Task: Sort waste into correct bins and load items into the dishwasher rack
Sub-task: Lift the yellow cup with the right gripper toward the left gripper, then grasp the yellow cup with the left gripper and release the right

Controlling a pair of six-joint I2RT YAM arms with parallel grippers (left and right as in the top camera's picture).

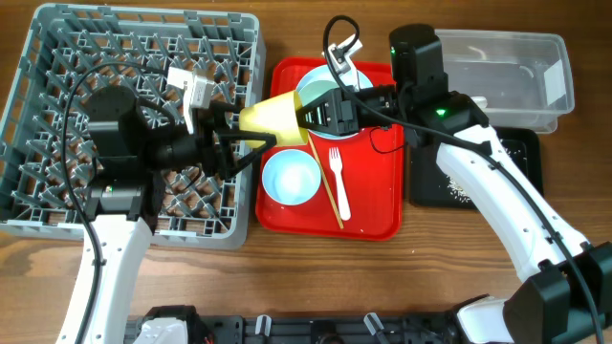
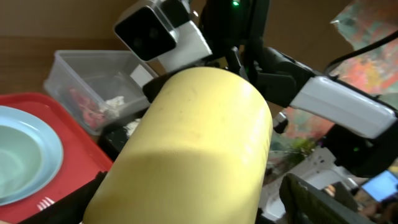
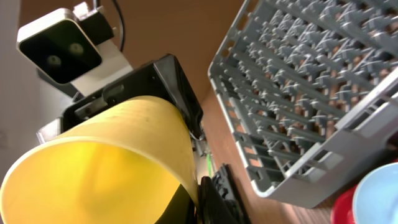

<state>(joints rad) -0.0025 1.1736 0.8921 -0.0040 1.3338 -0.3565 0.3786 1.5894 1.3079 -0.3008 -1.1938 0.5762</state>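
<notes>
Above the seam between the dishwasher rack (image 1: 143,17) and the red tray (image 1: 373,191), a small yellow cup (image 1: 275,118) lies on its side in mid-air, narrow base toward the rack and open mouth toward the tray, with a tool at each end.

Left tool (image 1: 251,134): reaches from over the rack to the cup's base. In the left wrist view its jaws stand spread on either side of the cup body. One finger (image 2: 311,199) is separated from the yellow wall by a visible gap, so the tool reads as not clamped.

Right tool (image 1: 311,115): meets the cup's mouth from the tray side. In the right wrist view the rim wall passes between its dark jaws, which are closed on it.

Red tray: carries a pale mint bowl (image 1: 289,178), a white fork (image 1: 339,186) and thin wooden chopsticks (image 1: 331,191) lying just beside the fork. A second pale round dish (image 1: 320,84) at the far end is partly hidden by the right arm.

Bins: a clear plastic tub (image 1: 535,43) stands at the far right, with red-and-white wrappers (image 2: 84,102) and white scraps inside. A black tray (image 1: 521,162) lies just in front of it and holds pale crumbs (image 1: 459,196).

All of these rest on a wooden surface (image 1: 287,277).
</notes>
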